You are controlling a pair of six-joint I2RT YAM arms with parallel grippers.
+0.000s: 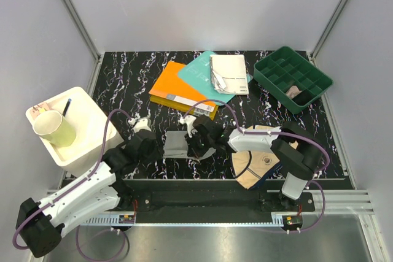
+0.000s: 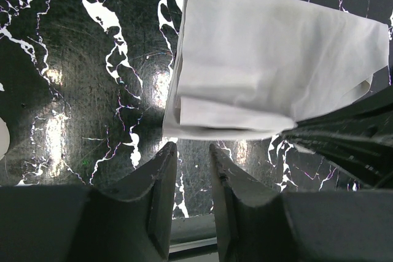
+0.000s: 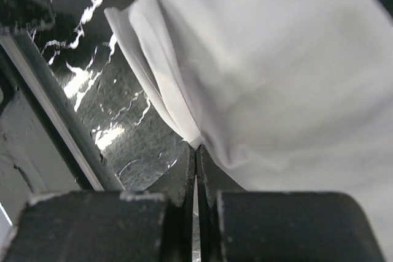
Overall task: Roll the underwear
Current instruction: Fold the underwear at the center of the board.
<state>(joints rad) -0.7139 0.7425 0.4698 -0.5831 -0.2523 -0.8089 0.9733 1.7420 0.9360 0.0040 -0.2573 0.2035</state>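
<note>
The light grey underwear (image 1: 177, 143) lies folded on the black marbled table between both arms. In the left wrist view the grey underwear (image 2: 270, 65) shows stacked layers at its near edge. My left gripper (image 2: 189, 151) stands just short of that edge, jaws partly open with only bare table between them. My right gripper (image 3: 196, 150) is shut on a pinched edge of the grey underwear (image 3: 276, 72), with the cloth draping away from the fingertips. The dark right gripper (image 2: 347, 133) reaches in at the cloth's right corner. The beige underwear (image 1: 256, 165) lies under the right arm, near the table's front edge.
A white bin (image 1: 83, 130) holding a pale cup (image 1: 54, 128) stands at the left. Orange book (image 1: 178, 90), teal book (image 1: 199, 75) and a white booklet (image 1: 228, 73) lie at the back. A green compartment tray (image 1: 293, 78) sits back right.
</note>
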